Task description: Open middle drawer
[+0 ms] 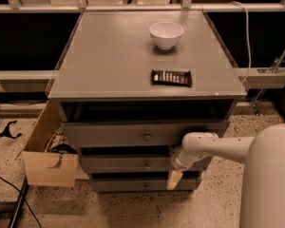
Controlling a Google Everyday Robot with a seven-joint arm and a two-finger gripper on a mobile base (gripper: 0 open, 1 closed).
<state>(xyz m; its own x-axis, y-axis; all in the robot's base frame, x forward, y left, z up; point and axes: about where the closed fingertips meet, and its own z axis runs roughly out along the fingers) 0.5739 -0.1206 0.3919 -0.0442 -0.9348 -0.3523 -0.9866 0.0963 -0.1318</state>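
The grey cabinet (109, 61) has three knobbed grey drawer fronts stacked at its front. The middle drawer (128, 164) has a small round metal knob (147, 166), and a dark gap shows above its front. My gripper (174, 177) is at the right end of the middle drawer's front, hanging down in front of the bottom drawer (133, 185), well right of the knob. My white arm (213, 148) reaches in from the right. The top drawer (142, 135) sits a little forward under an open shelf.
A white bowl (166, 33) and a dark snack bar (171, 78) lie on the cabinet top. A tan cardboard box (47, 167) with a cut-out handle stands on the floor, left of the cabinet. A black cable (9, 194) crosses the floor at lower left.
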